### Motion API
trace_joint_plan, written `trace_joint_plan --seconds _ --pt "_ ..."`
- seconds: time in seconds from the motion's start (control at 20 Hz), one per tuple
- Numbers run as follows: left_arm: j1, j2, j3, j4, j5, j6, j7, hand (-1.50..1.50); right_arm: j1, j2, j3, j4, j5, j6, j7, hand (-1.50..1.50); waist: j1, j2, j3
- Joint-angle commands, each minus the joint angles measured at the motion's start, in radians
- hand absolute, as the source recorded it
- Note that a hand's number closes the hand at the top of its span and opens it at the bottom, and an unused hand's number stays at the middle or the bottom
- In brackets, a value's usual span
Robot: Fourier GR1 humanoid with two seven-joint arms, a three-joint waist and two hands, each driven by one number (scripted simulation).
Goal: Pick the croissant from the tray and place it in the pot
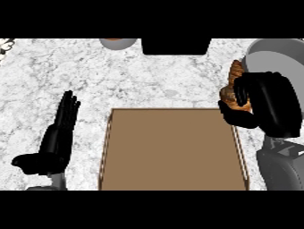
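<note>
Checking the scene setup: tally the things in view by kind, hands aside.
croissant: 1
tray: 1
pot: 1
grey dish, cut off at the far edge: 1
black block at the far edge: 1
Total: 5

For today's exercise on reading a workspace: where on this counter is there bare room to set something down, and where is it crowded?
Free: the counter between the left hand, the tray and the black block; also the tray's bare floor. Crowded: the right side, where the right hand holds the croissant beside the pot.
</note>
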Motion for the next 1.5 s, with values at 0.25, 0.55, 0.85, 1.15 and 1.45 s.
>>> trace_joint_plan --seconds 0.25,0.55,0.85,1.15,1.45 --pt "0.059 -0.033 -0.031 0.009 -0.025 -0.004 -0.081 0.0 -0.116 -0.168 -0.267 0.28 -0.128 -0.083 -0.139 1.5 0.006 0.002 0.0" --pt "-0.023 0.024 0.057 0.041 0.041 -0.058 -0.026 0.0 -0.221 -0.272 -0.361 0.567 -0.163 -0.182 -0.249 1.5 0.009 0.004 0.0" --pt "0.004 -0.004 -0.006 -0.038 -0.014 -0.021 0.024 0.0 -0.367 -0.423 -0.441 0.914 -0.223 -0.188 -0.413 1.5 0.02 0.006 0.001" --pt "-0.034 -0.026 -0.012 0.039 -0.035 -0.013 -0.03 0.0 -0.447 -0.446 -0.433 1.238 -0.191 -0.243 -0.516 1.5 0.031 0.013 0.002" --pt "-0.065 -0.038 -0.02 0.043 -0.033 -0.016 -0.024 0.0 -0.479 -0.511 -0.469 1.449 -0.163 -0.259 -0.476 1.5 0.059 0.029 0.005"
